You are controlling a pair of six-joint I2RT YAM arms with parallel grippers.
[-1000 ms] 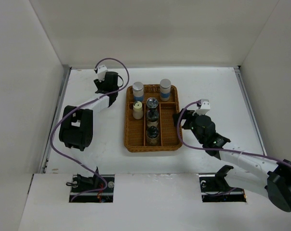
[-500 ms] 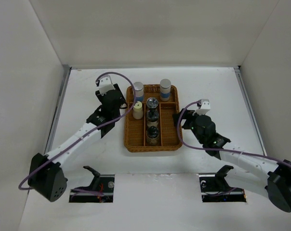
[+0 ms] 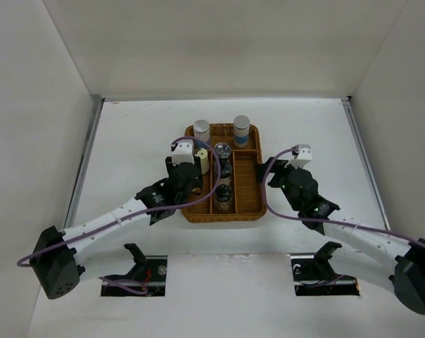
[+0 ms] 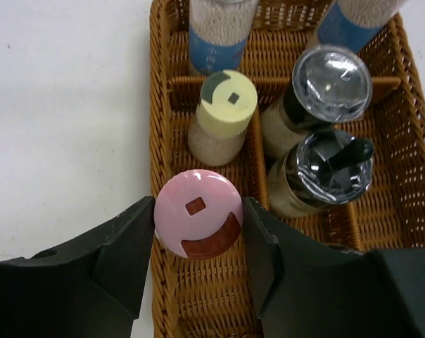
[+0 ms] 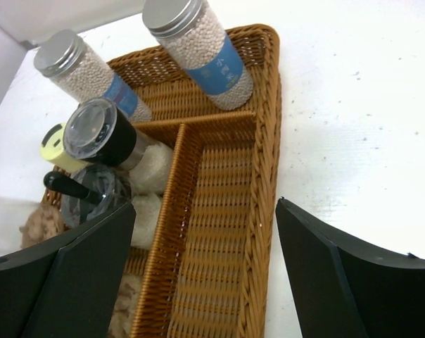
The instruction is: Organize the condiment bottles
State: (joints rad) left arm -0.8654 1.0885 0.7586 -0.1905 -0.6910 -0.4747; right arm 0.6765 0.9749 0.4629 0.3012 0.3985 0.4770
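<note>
**Pink-capped bottle [image 4: 197, 213] gripped at wicker tray's left column**

Left gripper [image 4: 198, 227] narrowed onto the pink-capped bottle, one finger pressed on each side of the cap. The bottle is upright at the near end of the wicker tray's [image 4: 162, 134] left column, its cap overlapping the left rim. Can't tell if its base is down yet. The yellow-capped bottle [image 4: 225, 107] stands just behind it in the same column, so this is probably meant as its slot.

Three shiny-topped bottles [image 4: 331, 83] fill the tray's middle column. Two grey-capped bottles [image 5: 197, 44] stand along the tray's far end.

Right gripper [image 5: 205, 208] is spread wide, holding nothing, above the tray's bare right column. Likely waiting clear of the left arm.

Most bottles are already sorted by type. The risk is the pink cap clipping the rim or nudging the yellow one.
</note>
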